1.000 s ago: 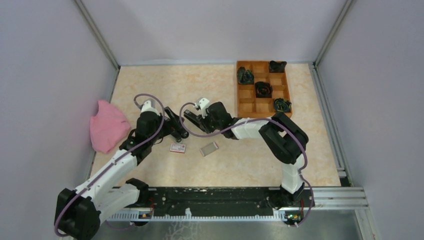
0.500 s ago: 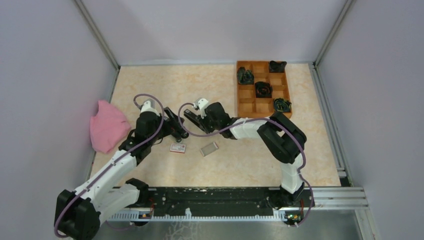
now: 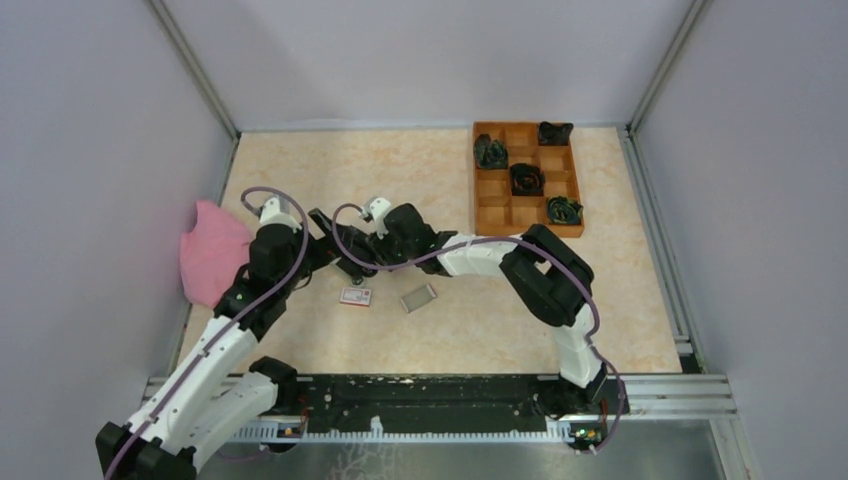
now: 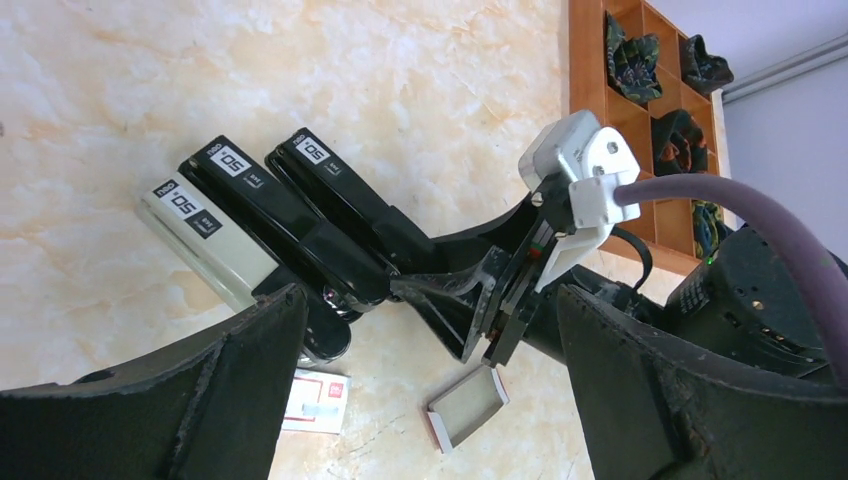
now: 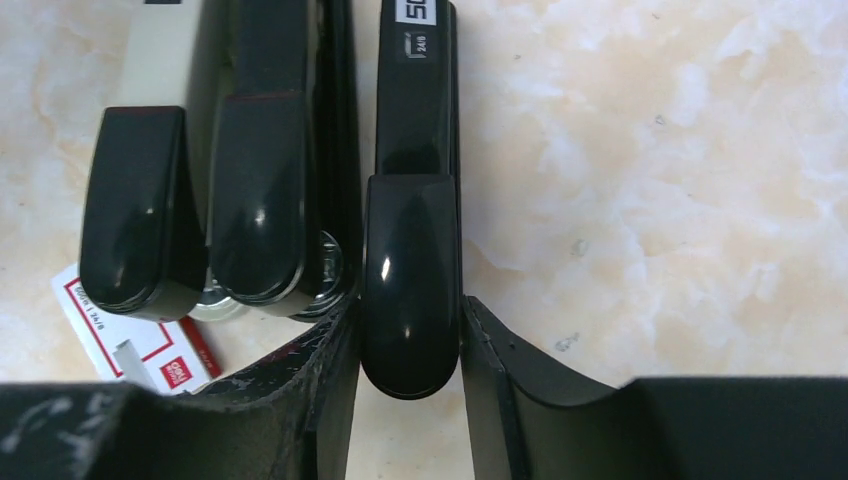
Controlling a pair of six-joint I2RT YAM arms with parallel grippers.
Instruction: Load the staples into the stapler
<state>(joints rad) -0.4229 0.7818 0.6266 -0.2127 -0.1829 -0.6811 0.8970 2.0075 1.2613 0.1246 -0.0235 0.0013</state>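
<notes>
Right wrist view: we see the right gripper [image 5: 410,340] clenched on the rounded rear end of one black stapler [image 5: 270,150]. That stapler stands beside another black stapler and a pale one, both just left of this gripper. The pinch sits on a glossy, curved tip, so we judge the stapler could slip free. The whole stapler could also skid across the tabletop [image 5: 650,150].

The left gripper [image 4: 430,300] hangs wide open and holds nothing. The tray of staples [image 4: 465,410] lies on the tabletop near the right gripper, on its side toward the arm bases. The white-and-red staple box [image 4: 315,400] lies just beside the pale stapler's rear end.

For the left gripper, the right gripper and its purple cable [image 4: 720,200] hang close over the way to that tray. A wooden organizer [image 3: 493,214] and a pink cloth [image 3: 212,255] lie well apart.
</notes>
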